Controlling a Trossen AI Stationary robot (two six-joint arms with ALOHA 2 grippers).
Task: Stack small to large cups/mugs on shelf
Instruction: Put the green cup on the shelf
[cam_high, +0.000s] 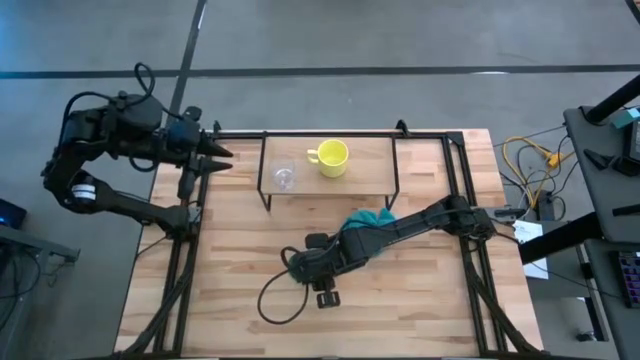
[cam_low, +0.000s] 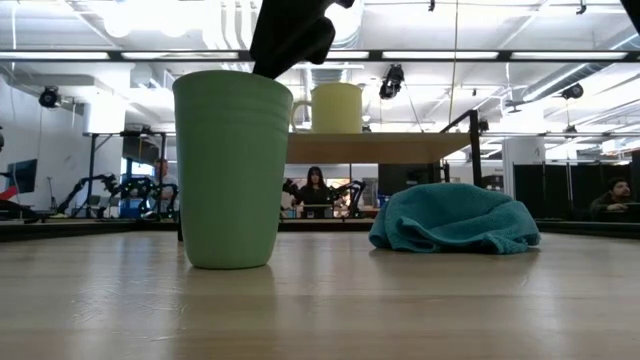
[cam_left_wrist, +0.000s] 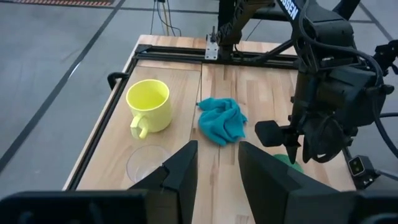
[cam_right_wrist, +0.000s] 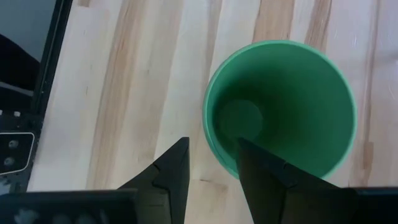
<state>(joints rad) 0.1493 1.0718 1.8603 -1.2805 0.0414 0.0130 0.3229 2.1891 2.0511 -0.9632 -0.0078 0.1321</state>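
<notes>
The right gripper (cam_right_wrist: 211, 165) is being held directly above the green handleless cup (cam_right_wrist: 280, 109), its two dark fingers (cam_right_wrist: 171, 168) parted with a narrow gap between them and nothing gripped; in the right wrist view, one finger is lying over the cup's near rim and the other over the bare tabletop just beside it. Whether the rim is being touched cannot be told. The cup is standing upright and empty on the wooden tabletop (cam_high: 240, 270), toward the front of the table, and in the low view its ribbed green wall (cam_low: 228, 170) is being overhung by the dark gripper above it. Behind the right arm, a crumpled teal cloth (cam_high: 368, 217) is lying on the tabletop, just in front of the shelf.

The left gripper (cam_left_wrist: 217, 171) is being held off the table's rear left corner, well apart from the cups, its fingers (cam_left_wrist: 180, 168) spread apart and holding nothing.

The low light-wood shelf (cam_high: 372, 170) with thin black legs is standing at the back of the table. On it, the yellow mug (cam_high: 331, 157) is standing upright with its handle pointing toward the small clear glass cup (cam_high: 284, 175), which is standing near it on the same plank, the two apart.
</notes>
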